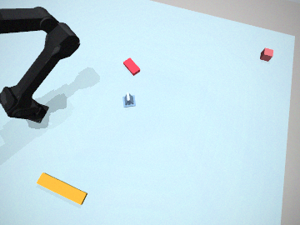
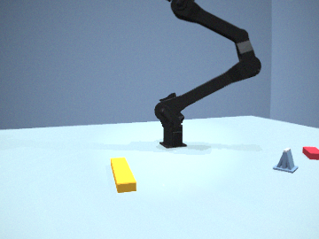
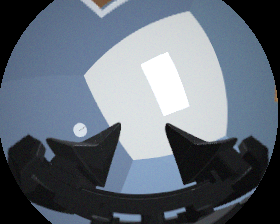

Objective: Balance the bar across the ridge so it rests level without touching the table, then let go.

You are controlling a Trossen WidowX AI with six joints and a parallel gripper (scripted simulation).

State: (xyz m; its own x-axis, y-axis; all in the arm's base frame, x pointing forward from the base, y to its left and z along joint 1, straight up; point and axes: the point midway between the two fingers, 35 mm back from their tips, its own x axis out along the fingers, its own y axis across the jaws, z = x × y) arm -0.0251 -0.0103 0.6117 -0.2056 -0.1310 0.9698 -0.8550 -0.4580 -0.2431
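Plain blue walls [image 2: 89, 50] stand behind the pale blue table top [image 2: 199, 210].

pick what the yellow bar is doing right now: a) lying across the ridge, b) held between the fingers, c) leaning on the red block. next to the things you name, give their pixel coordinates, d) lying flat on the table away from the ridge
d, the yellow bar [image 1: 62, 188] [image 2: 123, 174] lies flat on the table, well apart from the ridge [image 1: 129, 100] [image 2: 286, 161].

1. I see the orange bar [image 1: 62, 188] [image 2: 123, 174] lying slantwise on the worktop [image 1: 200, 152] [image 2: 199, 210], well apart from the ridge [image 1: 129, 102] [image 2: 285, 162].
2. My black arm [image 1: 42, 70] [image 2: 208, 88] bends along the left side.
3. A flat red block [image 1: 132, 67] [image 2: 312, 152] lies near the ridge; a red cube [image 1: 267, 54] sits toward the far right corner.
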